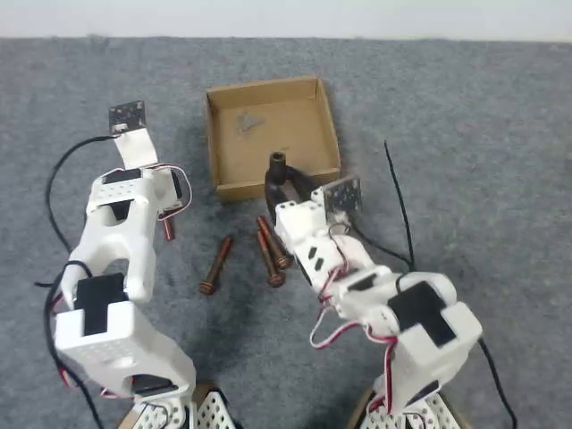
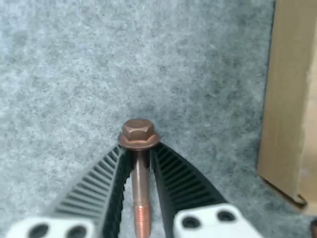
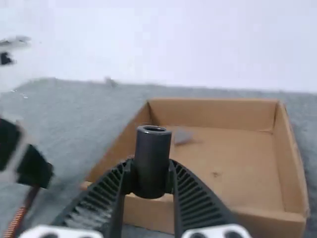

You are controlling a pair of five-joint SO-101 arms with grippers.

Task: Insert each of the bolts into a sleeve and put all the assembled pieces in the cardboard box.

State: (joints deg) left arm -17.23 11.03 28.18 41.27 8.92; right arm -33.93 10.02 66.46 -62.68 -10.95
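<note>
left jaws: clamped on a bolt (image 2: pixel 139 173)
right jaws: gripping a black sleeve (image 3: pixel 152 159) upright, by the cardboard box (image 1: pixel 273 88) near wall
loose bolts (image 1: pixel 217 264): three on the surface (image 1: pixel 447 134), between the arms

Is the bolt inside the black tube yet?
Not yet. The left end effector holds the bolt; the right end effector holds the sleeve, its hole empty.

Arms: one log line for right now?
left gripper: shut on bolt | right gripper: shut on sleeve, by cardboard box | three bolts loose
</note>
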